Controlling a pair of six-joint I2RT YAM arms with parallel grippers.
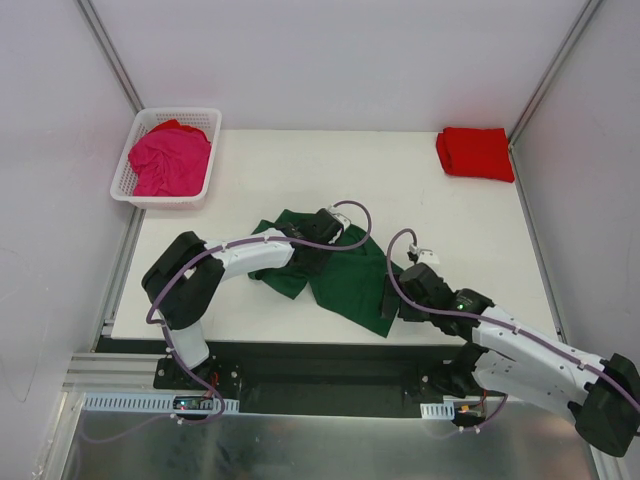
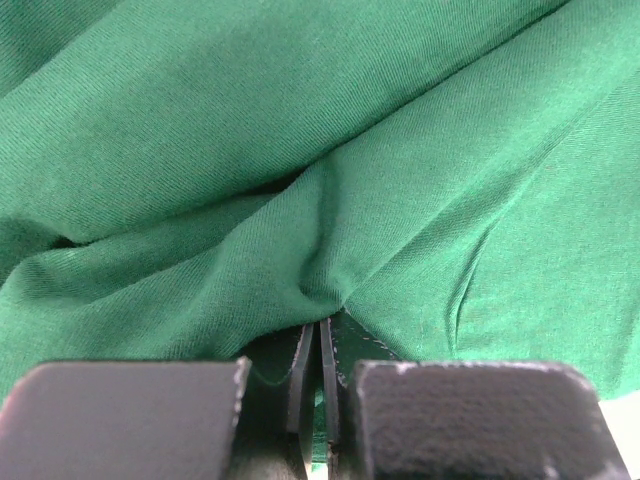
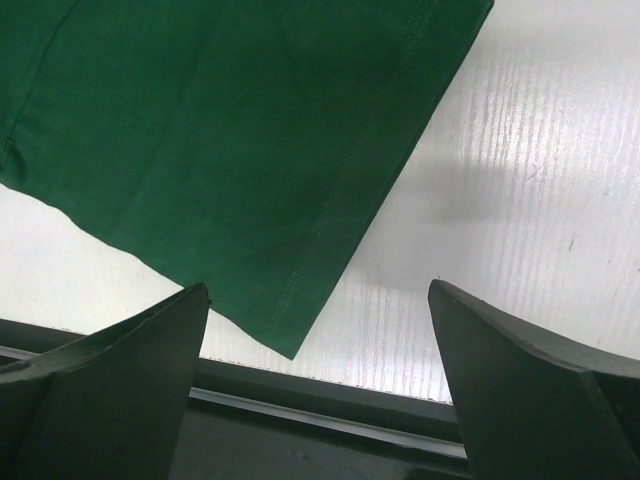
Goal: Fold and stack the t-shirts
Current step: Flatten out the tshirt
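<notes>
The dark green t-shirt (image 1: 345, 278) lies crumpled and partly spread in the middle of the table. My left gripper (image 1: 325, 235) is on its far part, shut on a pinched fold of the green fabric (image 2: 320, 250); the pads (image 2: 304, 365) are almost together with cloth between them. My right gripper (image 1: 390, 300) is open at the shirt's near right corner. In the right wrist view the hemmed corner (image 3: 290, 335) lies flat between my wide-apart fingers (image 3: 120, 370), untouched. The red t-shirt (image 1: 475, 153) lies folded at the far right corner. The magenta pink t-shirt (image 1: 170, 160) is bunched in the basket.
The white lattice basket (image 1: 215, 120) stands at the far left corner of the white table (image 1: 470, 230). The table's near edge (image 3: 330, 378) runs just under my right gripper. White walls with metal posts enclose the table on three sides.
</notes>
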